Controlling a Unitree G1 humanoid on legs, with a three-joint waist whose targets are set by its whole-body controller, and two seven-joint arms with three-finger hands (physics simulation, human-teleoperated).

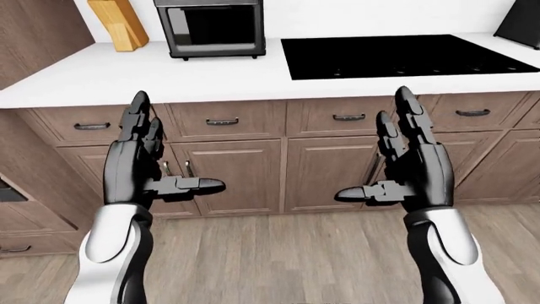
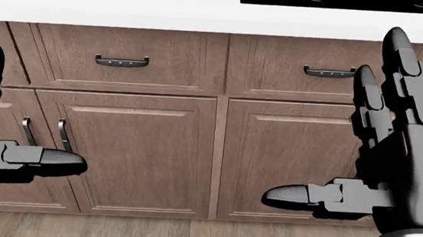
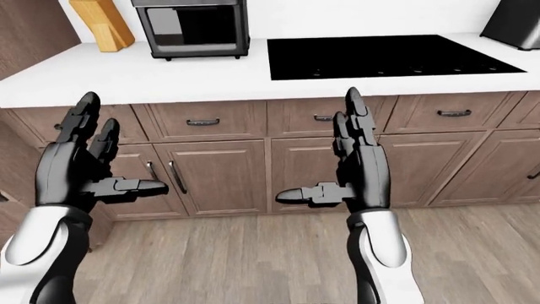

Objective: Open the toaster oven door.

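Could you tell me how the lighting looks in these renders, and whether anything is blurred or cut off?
Left-eye view: even, flat light, all sharp; soft shadow under the toaster oven, top cropped. Right-eye view: the same, cooktop matte black without glare. Head view: sharp but aimed low, showing cabinets only; left hand cut by the left edge, right hand by the right edge.

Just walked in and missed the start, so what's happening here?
A humanoid robot stands before a white kitchen counter with both black hands raised and open, holding nothing: left hand, right hand. The black toaster oven with a dark glass door sits at the top of the left-eye view, door shut, out beyond both hands. A wooden knife block stands left of it, a black cooktop to its right.
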